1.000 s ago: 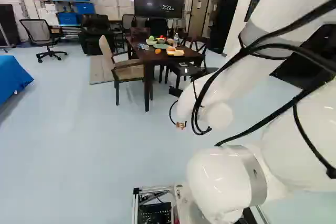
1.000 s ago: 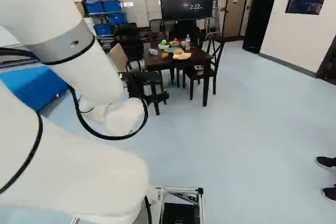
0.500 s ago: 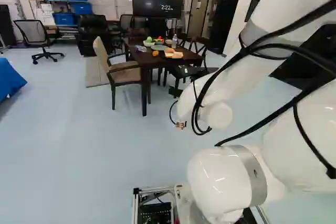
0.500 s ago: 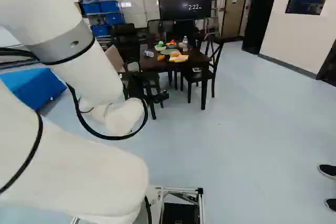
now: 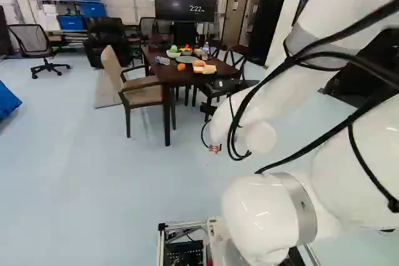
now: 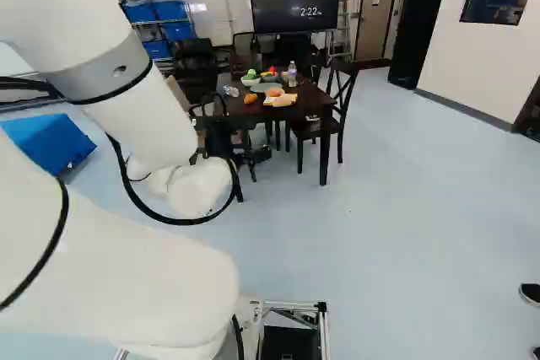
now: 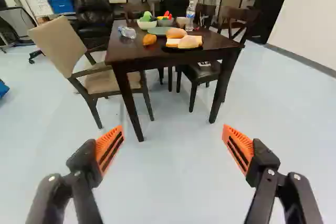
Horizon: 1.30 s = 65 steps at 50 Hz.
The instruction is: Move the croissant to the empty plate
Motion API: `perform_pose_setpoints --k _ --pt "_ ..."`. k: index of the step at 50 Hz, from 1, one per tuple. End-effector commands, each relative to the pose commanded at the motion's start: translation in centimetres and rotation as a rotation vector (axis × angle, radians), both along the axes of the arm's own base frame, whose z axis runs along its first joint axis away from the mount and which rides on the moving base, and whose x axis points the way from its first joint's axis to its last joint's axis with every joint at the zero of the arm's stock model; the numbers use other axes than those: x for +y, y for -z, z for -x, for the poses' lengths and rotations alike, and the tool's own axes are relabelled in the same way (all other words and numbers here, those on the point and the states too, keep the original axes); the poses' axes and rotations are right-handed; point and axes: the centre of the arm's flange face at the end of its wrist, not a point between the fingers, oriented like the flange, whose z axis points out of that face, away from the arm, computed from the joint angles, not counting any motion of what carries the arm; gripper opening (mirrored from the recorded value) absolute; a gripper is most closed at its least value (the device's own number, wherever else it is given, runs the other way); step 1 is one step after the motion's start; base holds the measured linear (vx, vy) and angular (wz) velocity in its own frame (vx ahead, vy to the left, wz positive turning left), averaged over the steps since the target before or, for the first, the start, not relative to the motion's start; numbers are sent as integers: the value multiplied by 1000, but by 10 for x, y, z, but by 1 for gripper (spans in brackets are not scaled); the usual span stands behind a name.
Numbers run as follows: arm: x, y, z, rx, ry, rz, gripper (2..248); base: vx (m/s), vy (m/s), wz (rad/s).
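1. The dark brown wooden table (image 7: 123,49) stands ahead, out of the gripper's reach, so I judge the step in hand as the approach. If the base drives in too far or askew, the frame or arm could strike the table's edge or legs.
2. The beige, dark-framed armchair (image 7: 56,43) stands close by the table's corner nearest the croissant; an approach from that side risks catching its armrest. A dark wooden chair with a black seat (image 7: 202,71) blocks the other side.
3. The black gripper with orange pads (image 7: 172,128) has its fingers wide apart, nothing between them. Lowered too early, it could hit the table's front edge.
4. The flat grey-green plate (image 7: 156,31) looks empty and lies just behind the croissant. A clear upright bottle (image 7: 190,17) and a pale green bowl (image 7: 147,25) stand beyond; an overlong reach might knock them.
5. The small golden-brown croissant (image 7: 149,39) rests on the tabletop, between a clear bottle lying down (image 7: 127,32) and the filled black plate (image 7: 181,50). Wide fingers could nudge either neighbour; too hard a squeeze could deform the croissant.
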Motion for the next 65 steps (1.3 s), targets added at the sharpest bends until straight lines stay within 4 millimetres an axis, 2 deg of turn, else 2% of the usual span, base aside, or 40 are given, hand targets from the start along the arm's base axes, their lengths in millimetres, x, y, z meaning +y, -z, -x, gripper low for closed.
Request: perform_pose_setpoints --k 24,65 --pt "0 0 0 0 0 0 247 203 -65 6" --pt "0 0 0 0 0 0 247 129 -10 208"
